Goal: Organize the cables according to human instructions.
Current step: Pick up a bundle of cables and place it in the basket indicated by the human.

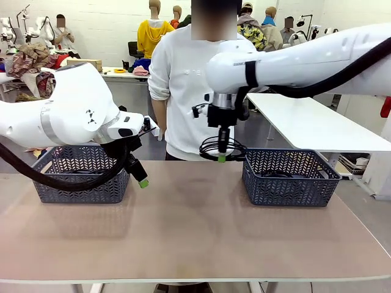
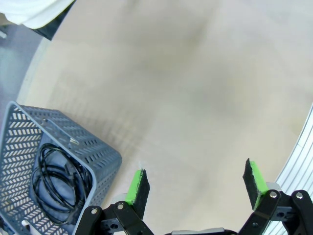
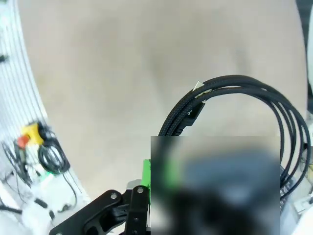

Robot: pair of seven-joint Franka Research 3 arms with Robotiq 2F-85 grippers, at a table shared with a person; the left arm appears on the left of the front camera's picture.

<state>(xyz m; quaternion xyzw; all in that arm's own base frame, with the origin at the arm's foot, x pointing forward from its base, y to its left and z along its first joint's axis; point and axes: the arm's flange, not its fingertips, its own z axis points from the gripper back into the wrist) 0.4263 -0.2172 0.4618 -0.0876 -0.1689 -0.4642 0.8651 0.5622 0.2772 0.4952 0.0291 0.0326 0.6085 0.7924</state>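
One coiled cable [image 1: 222, 147] pinched in right hand [image 1: 222, 156] (fingers blurred at wrist); left hand [image 2: 195, 183] gapes, holding nothing.

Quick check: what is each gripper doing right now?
Left gripper: open, holding nothing, above bare tabletop.
Right gripper: shut on a coiled thin black cable, lifted beside the right grey basket.

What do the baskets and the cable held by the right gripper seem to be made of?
Baskets: probably moulded grey plastic, matte, with a perforated herringbone wall. Cable in the right gripper: black, apparently with a woven braided sleeve, since its surface looks finely textured rather than smooth.
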